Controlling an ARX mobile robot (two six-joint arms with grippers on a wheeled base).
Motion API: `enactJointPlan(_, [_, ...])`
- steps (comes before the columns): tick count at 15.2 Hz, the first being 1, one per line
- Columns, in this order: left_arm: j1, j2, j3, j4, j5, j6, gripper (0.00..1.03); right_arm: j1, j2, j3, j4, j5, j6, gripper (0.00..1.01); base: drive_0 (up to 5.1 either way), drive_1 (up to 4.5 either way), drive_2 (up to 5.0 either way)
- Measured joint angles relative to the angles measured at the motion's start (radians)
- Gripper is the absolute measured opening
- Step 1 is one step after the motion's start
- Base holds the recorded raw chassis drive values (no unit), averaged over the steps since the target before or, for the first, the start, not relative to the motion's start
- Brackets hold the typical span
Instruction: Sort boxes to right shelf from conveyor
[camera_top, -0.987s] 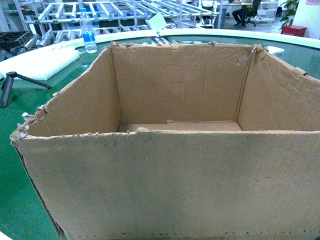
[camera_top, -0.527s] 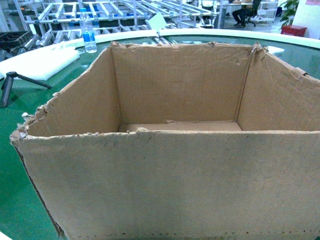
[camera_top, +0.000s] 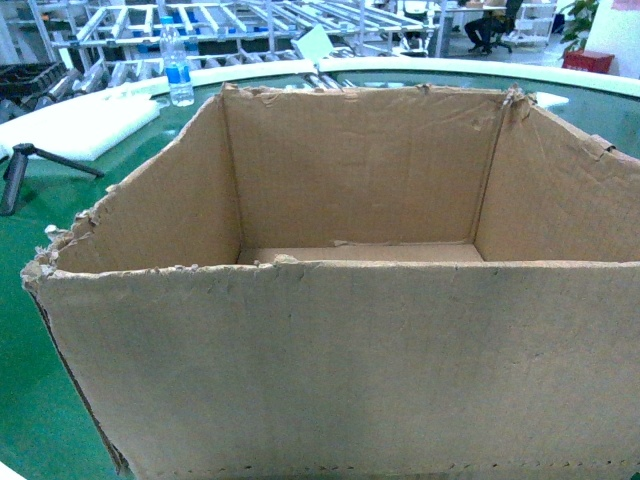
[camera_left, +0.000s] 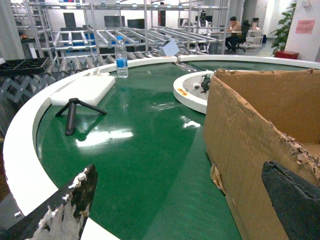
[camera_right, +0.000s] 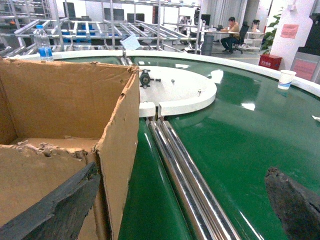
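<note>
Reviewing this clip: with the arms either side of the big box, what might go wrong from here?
Possible risks:
1. The cardboard box has ragged, torn top edges; squeezing its thin walls may buckle or tear them.
2. The left gripper and right gripper show worn fingers beside bare cardboard, so the hold might slip.
3. The water bottle and small tripod share the conveyor; a swing left could knock them.

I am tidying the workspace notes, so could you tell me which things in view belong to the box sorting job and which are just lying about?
Belongs to the job:
- cardboard box, open-topped, standing on the belt
- green conveyor belt
- left gripper and right gripper, both open, flanking the box

Just lying about:
- water bottle
- small black tripod
- white foam sheet
- paper cup
</note>
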Motion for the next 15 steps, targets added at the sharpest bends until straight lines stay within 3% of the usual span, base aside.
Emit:
enactJointPlan(2, [0.003,0.041,0.002,0.039,0.003,0.000,0.98,-0.004,0.057,0.004,0.051,0.000,-0.003,0.98,0.0,0.00,0.0])
enactJointPlan(4, [-0.016,0.207,0.056,0.164,-0.007,0.000,0.98,-0.026,0.235,0.062,0.208,-0.007,-0.011,0.98,0.0,0.00,0.0])
enactJointPlan(5, [-0.038,0.297,0.111,0.234,-0.005,-0.002,0.98,-0.026,0.331,0.114,0.280,-0.006,-0.018,0.98,0.0,0.00,0.0])
enactJointPlan(6, [-0.109,0.541,0.259,0.330,-0.024,-0.003,0.98,0.007,0.563,0.234,0.335,-0.003,-0.043,0.98,0.0,0.00,0.0])
enactJointPlan(7, [-0.154,0.882,0.491,0.315,0.038,-0.069,0.98,0.099,0.886,0.442,0.299,0.024,-0.086,0.98,0.0,0.00,0.0])
enactJointPlan(8, [-0.157,0.933,0.531,0.299,0.028,-0.079,0.98,0.114,0.938,0.485,0.259,0.024,-0.088,0.98,0.0,0.00,0.0])
enactJointPlan(9, [-0.157,1.004,0.599,0.255,0.058,-0.111,0.98,0.124,1.011,0.539,0.214,0.028,-0.092,0.98,0.0,0.00,0.0])
enactJointPlan(12, [-0.179,1.171,0.752,0.168,0.149,-0.130,0.98,0.132,1.172,0.668,0.127,0.032,-0.074,0.98,0.0,0.00,0.0])
enactJointPlan(15, [-0.184,1.263,0.775,0.097,0.162,-0.152,0.98,0.133,1.217,0.683,0.102,0.039,-0.069,0.98,0.0,0.00,0.0])
